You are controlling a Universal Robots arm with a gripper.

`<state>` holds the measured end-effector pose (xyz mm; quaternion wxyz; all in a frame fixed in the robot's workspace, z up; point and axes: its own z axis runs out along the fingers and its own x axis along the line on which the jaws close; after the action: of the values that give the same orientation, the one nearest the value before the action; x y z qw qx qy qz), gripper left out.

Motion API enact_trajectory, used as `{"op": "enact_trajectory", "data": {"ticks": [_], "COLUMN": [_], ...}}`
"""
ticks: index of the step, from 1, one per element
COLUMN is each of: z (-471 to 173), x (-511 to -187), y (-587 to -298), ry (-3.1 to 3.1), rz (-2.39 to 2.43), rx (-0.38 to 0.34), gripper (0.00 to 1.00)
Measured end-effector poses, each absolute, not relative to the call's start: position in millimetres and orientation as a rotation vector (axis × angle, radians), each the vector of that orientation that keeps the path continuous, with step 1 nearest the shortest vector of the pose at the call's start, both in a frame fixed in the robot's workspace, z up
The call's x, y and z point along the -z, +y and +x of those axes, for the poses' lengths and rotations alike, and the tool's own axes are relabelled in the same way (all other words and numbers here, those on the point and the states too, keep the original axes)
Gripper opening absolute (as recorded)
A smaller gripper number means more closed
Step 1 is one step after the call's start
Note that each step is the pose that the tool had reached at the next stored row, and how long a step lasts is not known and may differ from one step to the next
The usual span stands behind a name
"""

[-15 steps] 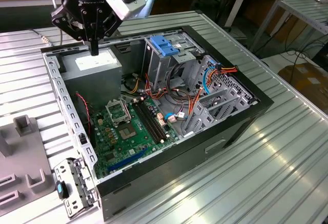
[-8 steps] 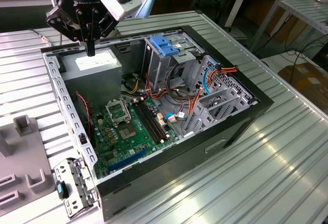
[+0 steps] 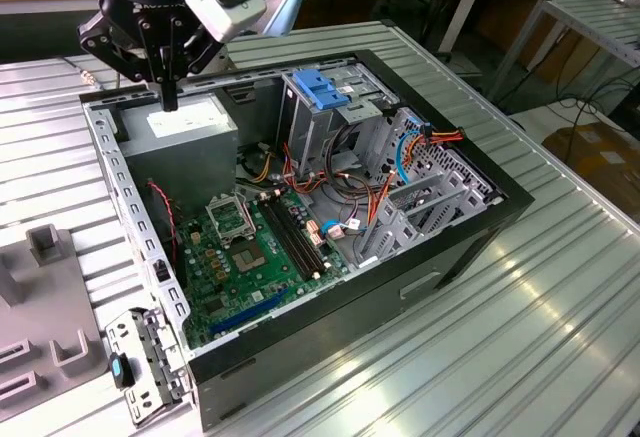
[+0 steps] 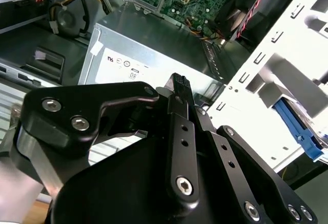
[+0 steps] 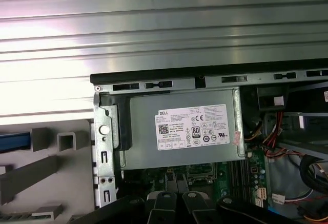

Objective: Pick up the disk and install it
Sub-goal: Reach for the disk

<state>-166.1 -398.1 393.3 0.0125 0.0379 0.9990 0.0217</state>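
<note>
End effector (image 3: 170, 103) over power supply (image 3: 195, 129), disk (image 5: 13, 142) well apart

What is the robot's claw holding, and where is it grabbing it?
Nothing. The gripper is shut and empty, hanging over the grey power box.

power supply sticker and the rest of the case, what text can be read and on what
Sticker on the power supply: "DELL" and "80", symbols and a square code, with rows of fine print too small to quote.
Motherboard: printed markings, too small to read.
</note>
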Motion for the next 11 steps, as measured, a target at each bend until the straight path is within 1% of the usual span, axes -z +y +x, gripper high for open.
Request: {"op": "enact_trajectory", "data": {"ticks": [11], "z": [-177.3], "x": [-393.3], "y": [-397.7], "ry": [3.114], "rz": [0.118], "rx": [-0.068], "gripper": [0.11]}}
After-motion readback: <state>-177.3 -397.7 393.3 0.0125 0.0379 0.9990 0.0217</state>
